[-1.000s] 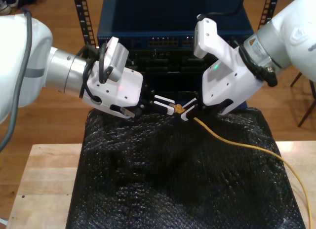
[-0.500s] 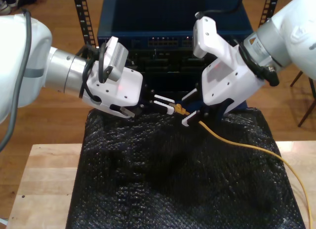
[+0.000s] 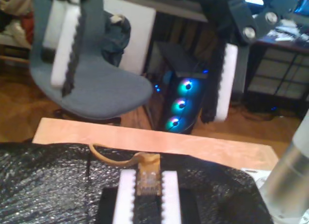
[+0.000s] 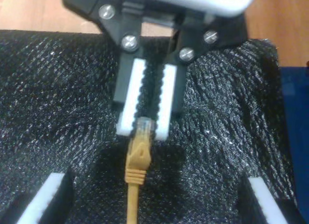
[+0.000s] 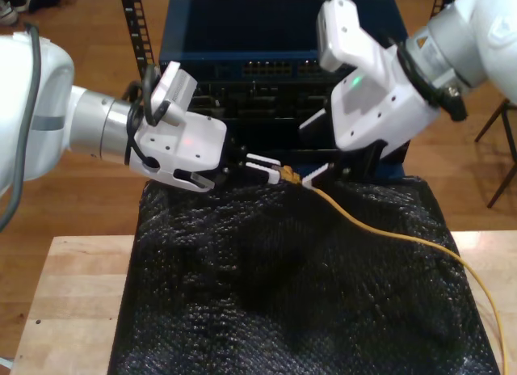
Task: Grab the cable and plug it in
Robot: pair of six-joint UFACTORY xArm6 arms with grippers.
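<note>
My first tool point(image 5: 271, 169) is pinching its pads narrow around the clear-grey plug point(image 4: 144, 127) of the cable point(image 5: 388, 233), which is sitting between the two white toothed pads point(image 3: 126, 197). Facing it, my second tool point(image 5: 317, 161) is standing wide, its pads apart on either side of the cable and not touching it. The yellow-orange cord is running from the plug out under my second tool, then trailing across the black padded cover point(image 5: 283, 294) and off toward the exterior view's right edge.

Any print on the blue rack unit point(image 5: 266, 35) behind both tools is too blurred to read; its row of ports point(image 5: 271, 68) is showing as small pale squares. A green light point(image 5: 354, 82) is glowing on my second tool's white housing and a faint red one point(image 5: 184, 139) on my first tool's.

The two tools are sitting tip to tip, close together, just above the far edge of the padded cover, with the rack unit's dark front directly behind them. Below and in front of the tools the cover is lying rumpled over the pale wooden table point(image 5: 73, 294), whose bare surface is showing beside the cover. Past my second tool, the first wrist view is looking onto a grey office chair point(image 3: 104, 86) and a computer case with lit fans point(image 3: 181, 103).
</note>
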